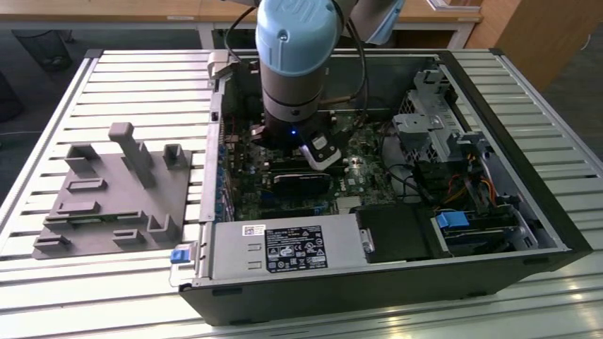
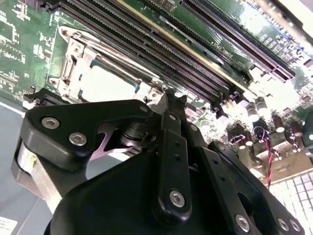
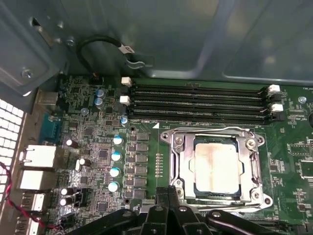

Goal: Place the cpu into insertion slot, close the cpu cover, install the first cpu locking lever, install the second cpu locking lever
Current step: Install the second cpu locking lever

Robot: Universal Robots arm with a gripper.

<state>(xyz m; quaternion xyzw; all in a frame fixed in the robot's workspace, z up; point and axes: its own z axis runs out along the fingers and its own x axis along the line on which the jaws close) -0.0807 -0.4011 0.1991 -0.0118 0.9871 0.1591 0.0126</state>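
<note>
**The chip sits in its socket and the gripper hangs at the socket's edge**

In the exterior view, a grey holder tray lies on the slatted table at the exterior view's left, well apart from the open computer case. There is bare table between the tray and the case wall. The robot arm comes straight down into the middle of the case. Its gripper is low over the green board, with the case wall on one side and the metal drive cage at the exterior view's right. The room around the arm is tight.

In the first wrist view, silver ports line the board's edge by the case wall. Next come small round silver cans. Then come the gripper's black fingers. They are pressed close together with nothing between them. Their tip is just beside the near edge of the insertion slot; I cannot tell if it touches.

The cpu lies flat inside the slot. The cpu cover lies down around it, and the chip's grey top shows through the window. The long black memory slots run along the far side of the slot, very near its rim.

In the second wrist view, the gripper is again beside the cpu.
</note>
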